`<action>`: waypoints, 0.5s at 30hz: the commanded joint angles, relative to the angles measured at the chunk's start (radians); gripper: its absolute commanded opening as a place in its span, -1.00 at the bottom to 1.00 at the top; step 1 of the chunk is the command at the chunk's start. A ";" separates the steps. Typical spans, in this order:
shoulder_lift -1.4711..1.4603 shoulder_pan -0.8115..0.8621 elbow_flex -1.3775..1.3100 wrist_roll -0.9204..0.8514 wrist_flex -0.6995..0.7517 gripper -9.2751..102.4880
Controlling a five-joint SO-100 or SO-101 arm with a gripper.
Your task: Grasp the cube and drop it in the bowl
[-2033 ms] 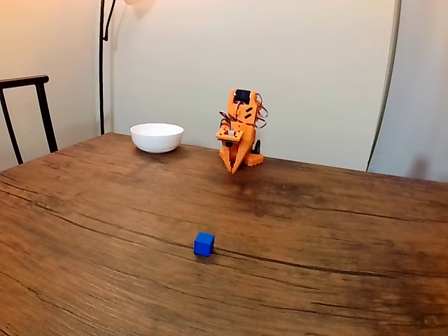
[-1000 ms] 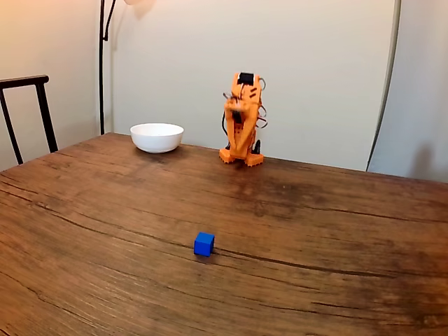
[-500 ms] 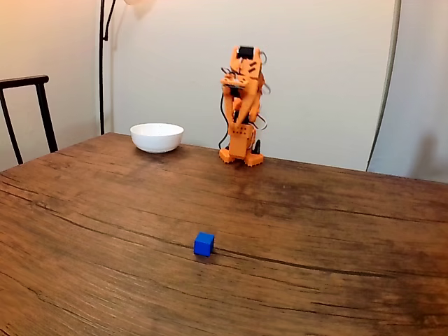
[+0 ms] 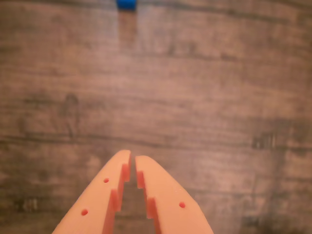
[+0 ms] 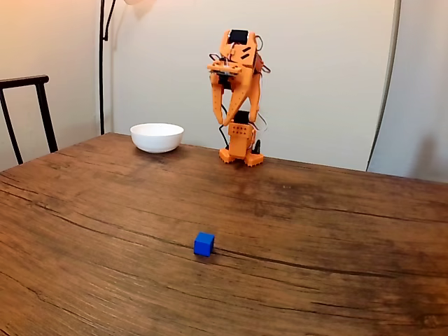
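- Gripper (image 4: 132,158) reads to me as nearly closed, holding nothing, raised above the table (image 5: 315,231).
- Cube (image 5: 204,243) sits well ahead of it; bowl (image 5: 157,137) off to its side.

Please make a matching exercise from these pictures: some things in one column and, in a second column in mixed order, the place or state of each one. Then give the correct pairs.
Things:
1. cube
2. bowl
3. gripper
4. chair

Places or states, as the fixed view shows them:
A. raised in the air, fingers nearly together
B. at the left edge, behind the table
C. alone on the near, middle part of the table
D. on the far part of the table, left of the arm's base

Pairs: 1-C, 2-D, 3-A, 4-B
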 commanded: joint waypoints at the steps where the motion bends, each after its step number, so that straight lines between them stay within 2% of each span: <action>1: -0.092 -0.011 -0.124 -0.008 -0.034 -0.83; 15: -0.566 -0.095 -0.571 -0.066 -0.060 -0.83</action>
